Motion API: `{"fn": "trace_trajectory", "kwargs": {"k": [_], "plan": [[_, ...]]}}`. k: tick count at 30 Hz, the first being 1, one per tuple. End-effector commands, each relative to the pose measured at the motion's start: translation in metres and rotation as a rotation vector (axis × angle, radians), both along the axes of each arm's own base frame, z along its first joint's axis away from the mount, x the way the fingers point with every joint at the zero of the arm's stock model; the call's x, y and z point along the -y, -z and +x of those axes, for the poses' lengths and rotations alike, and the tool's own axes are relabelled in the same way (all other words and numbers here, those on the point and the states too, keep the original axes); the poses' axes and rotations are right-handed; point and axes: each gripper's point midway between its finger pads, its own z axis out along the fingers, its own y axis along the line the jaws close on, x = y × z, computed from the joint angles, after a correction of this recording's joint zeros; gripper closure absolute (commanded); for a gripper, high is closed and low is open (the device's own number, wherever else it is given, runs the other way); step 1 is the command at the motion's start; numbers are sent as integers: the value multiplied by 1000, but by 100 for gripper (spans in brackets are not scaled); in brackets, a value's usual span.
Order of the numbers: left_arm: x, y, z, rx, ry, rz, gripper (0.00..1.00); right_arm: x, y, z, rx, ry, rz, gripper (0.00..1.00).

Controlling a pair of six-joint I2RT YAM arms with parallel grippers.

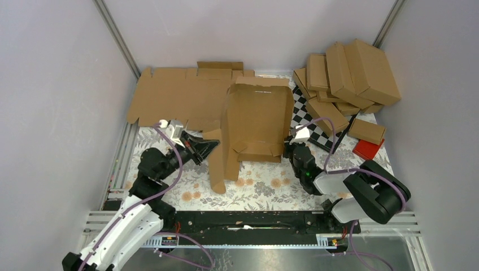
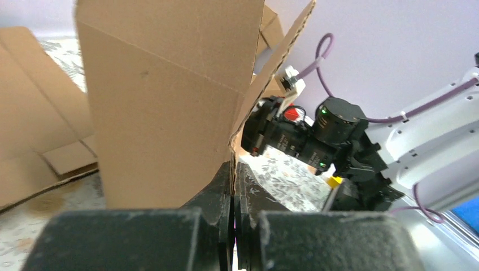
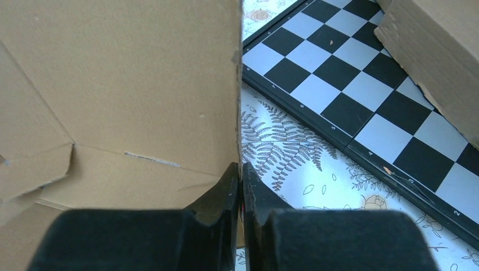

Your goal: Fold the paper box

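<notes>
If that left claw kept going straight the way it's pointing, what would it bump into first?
The paper box. The left gripper is shut on the edge of that upright cardboard panel, so pushing on would most likely just shove the panel itself.

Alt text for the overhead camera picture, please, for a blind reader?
Two robot arms hold a half-folded brown cardboard box on a floral tablecloth, the left gripper pinching its left flap, the right gripper its right wall. Closed cardboard boxes pile on a black-and-white checkered board behind.

One paper box (image 1: 257,118), one flat blank (image 1: 175,99), one checkered board (image 1: 303,111), one red block (image 1: 367,149), cartons (image 1: 361,70) (uncountable pile).
</notes>
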Motion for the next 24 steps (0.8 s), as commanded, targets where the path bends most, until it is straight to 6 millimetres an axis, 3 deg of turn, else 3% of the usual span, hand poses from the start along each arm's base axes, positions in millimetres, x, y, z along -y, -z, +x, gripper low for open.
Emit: {"fn": "trace_trajectory", "kwargs": {"k": [1,7,14,18,24], "plan": [[25,13,-7,-96,50,-45,100,6,-30,2,84,57,89,91],[68,19,-17,-98,104,68,100,11,-28,-3,61,73,94,90],[76,23,-22,-108,107,109,97,21,-24,-8,49,104,77,86],[74,32,-22,-128,100,124,98,9,-23,-18,29,-2,78,60],[70,25,-18,-105,73,135,99,-15,-29,-43,-22,-216,56,21]]}}
